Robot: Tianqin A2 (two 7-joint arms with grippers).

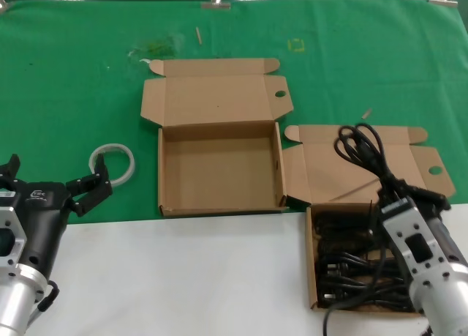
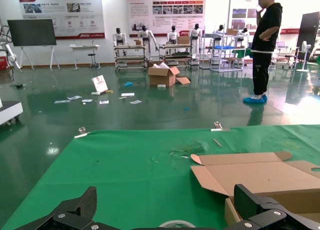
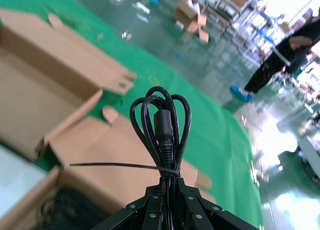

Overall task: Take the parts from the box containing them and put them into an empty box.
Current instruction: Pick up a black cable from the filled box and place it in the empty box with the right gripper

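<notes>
Over the near-right full box [image 1: 295, 176], the right gripper [image 1: 401, 198] is clamped on 1 cord bundle [image 1: 363, 151], loops up, clear of the rest. Lift higher before going left so trailing cable clears the wall, then release over the empty box [image 1: 167, 206]. Left gripper [image 1: 82, 192] idles near-left, fingers spread wide, beside a white ring [image 1: 113, 163].

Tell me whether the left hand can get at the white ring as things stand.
Probably yes. The left hand hangs open just beside the white ring, which lies flat on the green cloth with nothing between them. The empty box sits off to its other side.
</notes>
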